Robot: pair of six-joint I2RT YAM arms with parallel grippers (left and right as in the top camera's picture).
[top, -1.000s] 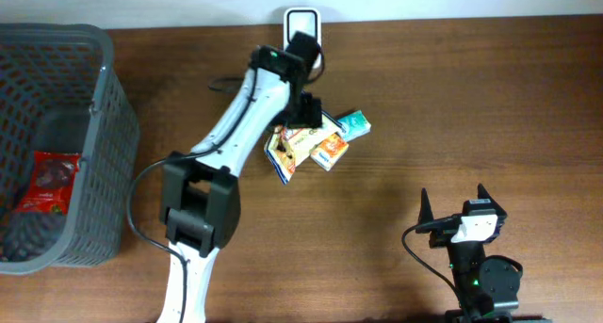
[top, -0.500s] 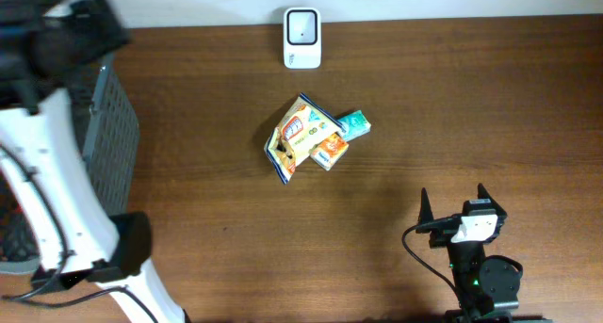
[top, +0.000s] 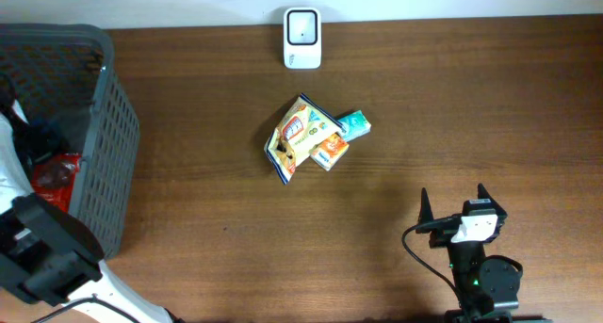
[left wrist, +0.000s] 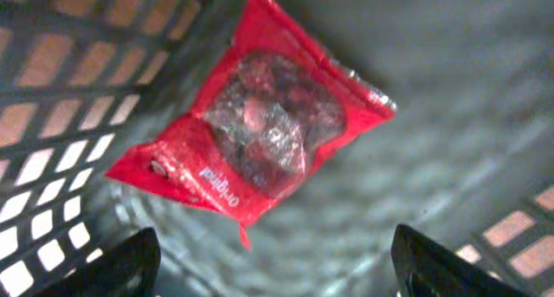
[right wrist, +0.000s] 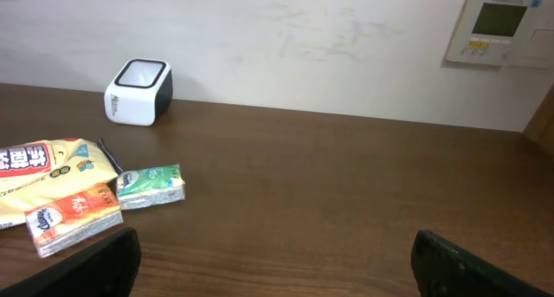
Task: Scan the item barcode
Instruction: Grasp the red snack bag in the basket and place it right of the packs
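Note:
A red snack packet [left wrist: 260, 124] with a clear window lies flat on the basket floor; from overhead the same red packet [top: 52, 172] shows through the basket's open top. My left gripper [left wrist: 277, 273] hovers above it inside the basket, open, with nothing between its fingers. The white barcode scanner [top: 301, 25] stands at the table's back edge and also shows as the scanner [right wrist: 138, 92] in the right wrist view. My right gripper [top: 453, 199] rests open at the front right and holds nothing.
The grey mesh basket [top: 108, 135] fills the left side. A pile in the middle holds a yellow snack bag [top: 297, 135], an orange pack [top: 330, 152] and a green pack [top: 354, 125]. A wall panel [right wrist: 496, 18] hangs behind the table.
My left arm has swung from the scanner and the pile over to the basket at the left and lowered into it. The right arm has not moved.

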